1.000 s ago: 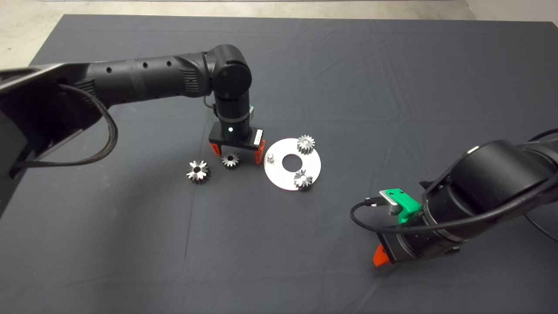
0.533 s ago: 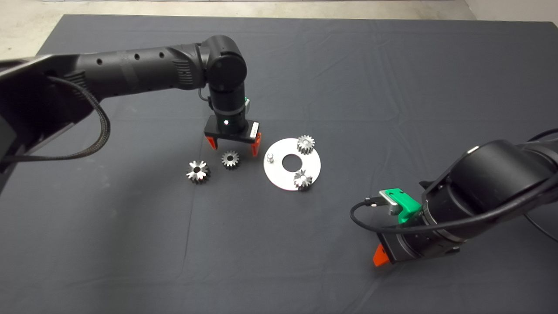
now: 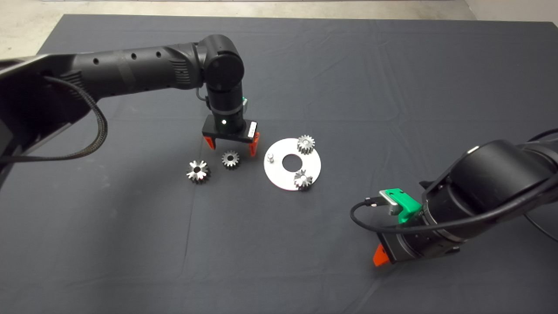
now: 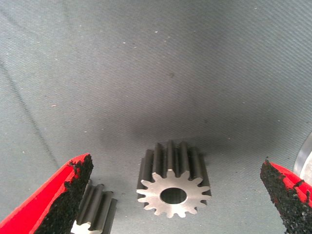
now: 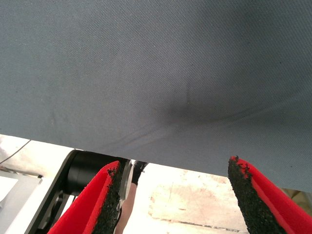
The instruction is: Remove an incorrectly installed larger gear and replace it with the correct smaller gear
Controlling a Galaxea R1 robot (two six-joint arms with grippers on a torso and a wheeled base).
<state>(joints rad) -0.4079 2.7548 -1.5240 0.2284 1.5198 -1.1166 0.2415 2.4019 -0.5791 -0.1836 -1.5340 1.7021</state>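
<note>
The larger gear (image 3: pixel 198 171), with deep star-like teeth, lies on the mat left of the white disc plate (image 3: pixel 285 179). A smaller gear (image 3: pixel 230 159) lies between them. My left gripper (image 3: pixel 229 147) hovers open just behind and above it. In the left wrist view that smaller gear (image 4: pixel 173 187) sits between the spread fingers (image 4: pixel 68 195), untouched, and the larger gear (image 4: pixel 95 209) peeks out behind one finger. On the plate stand two gears (image 3: pixel 306 144) (image 3: pixel 302 179) and a bare peg (image 3: pixel 270 157). My right gripper (image 3: pixel 381 257) is parked open at the lower right.
The plate has a round centre hole (image 3: pixel 291 162); its rim (image 4: pixel 304 156) shows at the edge of the left wrist view. The right wrist view shows the mat's edge (image 5: pixel 146 161) with pale floor and dark equipment beyond. Bare mat surrounds the parts.
My left gripper has lifted and drawn back slightly from straddling the smaller gear, staying open. The gear stays on the mat. The right arm has not moved.
</note>
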